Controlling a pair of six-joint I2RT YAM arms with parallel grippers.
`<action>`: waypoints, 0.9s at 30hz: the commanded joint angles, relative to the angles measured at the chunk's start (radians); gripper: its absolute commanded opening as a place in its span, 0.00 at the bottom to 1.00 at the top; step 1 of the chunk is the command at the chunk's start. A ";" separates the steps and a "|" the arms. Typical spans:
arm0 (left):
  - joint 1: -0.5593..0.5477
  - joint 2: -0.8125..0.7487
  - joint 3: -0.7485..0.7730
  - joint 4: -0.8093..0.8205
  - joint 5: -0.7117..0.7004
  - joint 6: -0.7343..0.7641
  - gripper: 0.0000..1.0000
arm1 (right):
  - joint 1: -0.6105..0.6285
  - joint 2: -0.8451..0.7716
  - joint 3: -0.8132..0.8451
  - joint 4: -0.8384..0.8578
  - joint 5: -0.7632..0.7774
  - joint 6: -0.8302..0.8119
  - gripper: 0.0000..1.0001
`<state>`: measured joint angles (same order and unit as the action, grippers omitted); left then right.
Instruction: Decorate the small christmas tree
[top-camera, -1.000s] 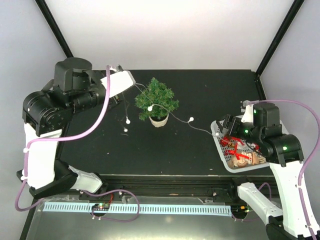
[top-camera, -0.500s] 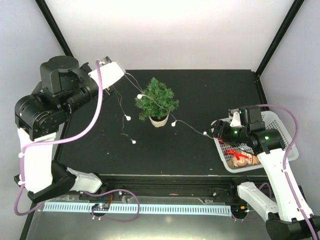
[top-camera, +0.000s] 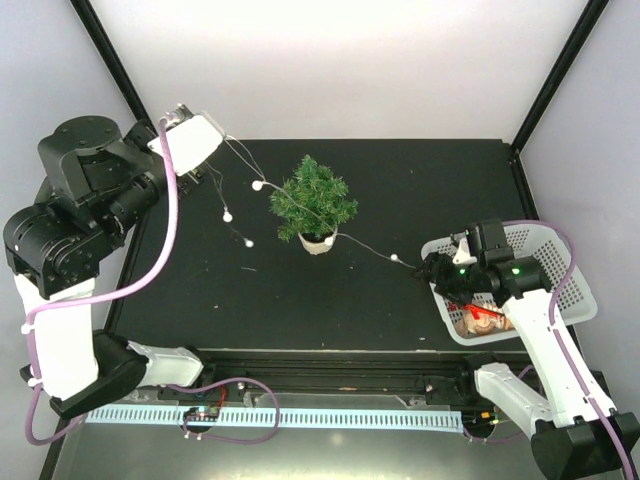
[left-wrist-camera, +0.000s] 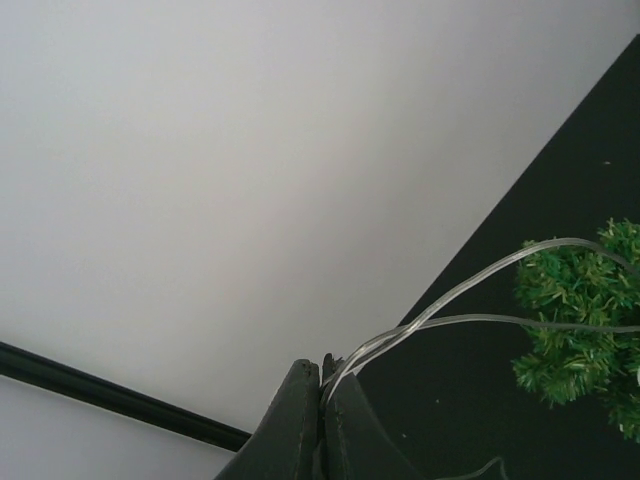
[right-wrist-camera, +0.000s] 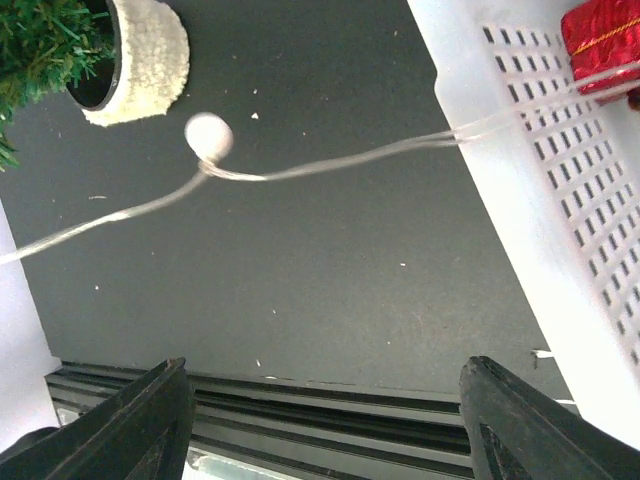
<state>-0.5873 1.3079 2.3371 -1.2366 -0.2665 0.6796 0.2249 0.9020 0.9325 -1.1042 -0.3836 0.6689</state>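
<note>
The small christmas tree (top-camera: 313, 204) stands upright in its white pot (top-camera: 318, 241) near the middle of the black table (top-camera: 430, 180), a little left of center in the overhead view. A clear light string (right-wrist-camera: 330, 163) with round white bulbs runs across it. The left claw (left-wrist-camera: 321, 372), raised at the upper left of the overhead frame, has its fingers pressed together on one end of that string, and the wire loops from them toward the tree. Three bulbs hang between this claw and the tree.

The right claw (right-wrist-camera: 325, 400) sits at the left rim of the white basket (top-camera: 560, 268) at the right of the frame. Its fingers are spread wide and hold nothing. The string passes beyond them, with one bulb (right-wrist-camera: 208, 135) near the pot, and goes on over the basket wall, beside a red wrapped gift (right-wrist-camera: 600, 35).
</note>
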 joint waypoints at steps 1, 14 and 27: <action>0.017 -0.021 0.024 0.046 -0.029 0.019 0.01 | 0.007 0.002 -0.025 0.095 -0.057 0.090 0.74; 0.041 -0.078 0.016 0.116 -0.061 0.041 0.01 | 0.072 0.048 0.237 -0.062 0.337 -0.221 0.76; 0.051 -0.086 0.005 0.123 -0.051 0.033 0.02 | 0.348 0.114 0.217 -0.077 0.605 -0.326 0.78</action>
<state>-0.5442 1.2259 2.3371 -1.1423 -0.3031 0.7082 0.5442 1.0149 1.1503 -1.1702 0.1284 0.3820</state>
